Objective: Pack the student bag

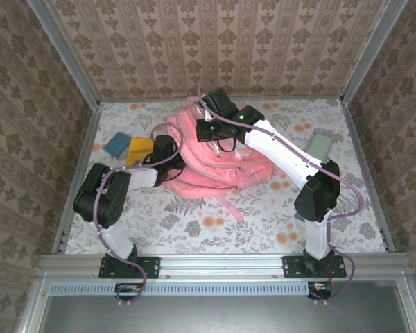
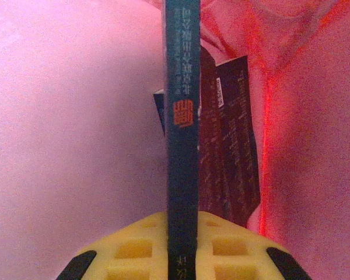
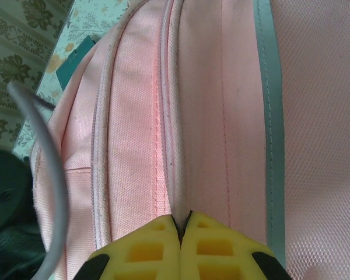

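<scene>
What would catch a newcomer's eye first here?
A big pink fabric backpack lies in the middle of the floral table. The left gripper pinches a thin dark teal book, edge-on, surrounded by pink fabric. The right gripper is shut on a backpack seam fold.

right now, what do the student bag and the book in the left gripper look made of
Student bag: matte woven fabric, probably synthetic; fine weave and stitched seams show. Book: likely paper with a smooth printed teal cover; printed lettering runs along its spine.
</scene>
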Robot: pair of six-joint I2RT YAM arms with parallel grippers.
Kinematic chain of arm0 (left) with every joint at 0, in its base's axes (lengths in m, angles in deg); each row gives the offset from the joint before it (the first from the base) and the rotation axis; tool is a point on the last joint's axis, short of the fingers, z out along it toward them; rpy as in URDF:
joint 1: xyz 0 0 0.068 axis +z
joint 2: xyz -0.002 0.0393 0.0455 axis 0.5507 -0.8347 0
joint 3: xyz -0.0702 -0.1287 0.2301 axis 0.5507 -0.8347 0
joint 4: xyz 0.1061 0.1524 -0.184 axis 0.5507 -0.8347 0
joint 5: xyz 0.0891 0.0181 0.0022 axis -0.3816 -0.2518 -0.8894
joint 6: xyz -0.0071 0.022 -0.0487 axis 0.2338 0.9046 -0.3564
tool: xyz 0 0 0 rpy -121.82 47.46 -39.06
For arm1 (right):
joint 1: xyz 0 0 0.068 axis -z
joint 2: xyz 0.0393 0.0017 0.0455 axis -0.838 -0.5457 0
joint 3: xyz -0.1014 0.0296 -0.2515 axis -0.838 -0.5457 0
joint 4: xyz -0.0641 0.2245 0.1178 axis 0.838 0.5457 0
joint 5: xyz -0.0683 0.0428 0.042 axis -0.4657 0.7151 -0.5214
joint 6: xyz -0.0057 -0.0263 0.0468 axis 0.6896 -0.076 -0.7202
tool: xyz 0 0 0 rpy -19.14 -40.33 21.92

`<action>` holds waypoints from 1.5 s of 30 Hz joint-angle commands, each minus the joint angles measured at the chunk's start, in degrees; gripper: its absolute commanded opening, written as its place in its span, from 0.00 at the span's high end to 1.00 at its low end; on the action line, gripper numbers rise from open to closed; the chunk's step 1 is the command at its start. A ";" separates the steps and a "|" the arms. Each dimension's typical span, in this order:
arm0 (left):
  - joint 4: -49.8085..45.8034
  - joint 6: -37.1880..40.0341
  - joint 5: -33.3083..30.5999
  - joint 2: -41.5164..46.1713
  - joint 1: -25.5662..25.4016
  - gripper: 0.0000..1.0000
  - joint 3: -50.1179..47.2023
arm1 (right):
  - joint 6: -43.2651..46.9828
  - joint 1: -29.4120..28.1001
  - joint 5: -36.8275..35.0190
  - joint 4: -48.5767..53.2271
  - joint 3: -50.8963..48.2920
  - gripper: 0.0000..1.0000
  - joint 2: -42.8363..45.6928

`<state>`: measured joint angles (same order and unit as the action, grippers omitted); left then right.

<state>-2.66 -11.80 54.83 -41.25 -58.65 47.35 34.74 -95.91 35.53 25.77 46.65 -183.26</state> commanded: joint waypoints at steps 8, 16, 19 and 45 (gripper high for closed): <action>-0.57 0.91 -0.64 -0.07 -2.37 1.00 6.25 | -1.34 0.35 1.08 -4.24 -1.60 1.00 6.20; 0.43 -1.42 3.01 5.03 -1.26 1.00 7.73 | -2.98 3.45 2.93 -5.64 -2.83 1.00 8.99; 6.27 -4.57 4.66 3.48 -1.38 1.00 9.22 | -3.03 3.91 2.88 -5.34 -2.84 1.00 9.39; -35.92 16.91 -4.30 4.72 -3.00 0.10 19.14 | -0.95 6.79 3.19 -7.61 -12.86 1.00 10.65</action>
<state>-31.92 -0.11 52.32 -41.95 -62.98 66.27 32.36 -89.94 37.81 20.83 35.40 -175.59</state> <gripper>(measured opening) 0.902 0.062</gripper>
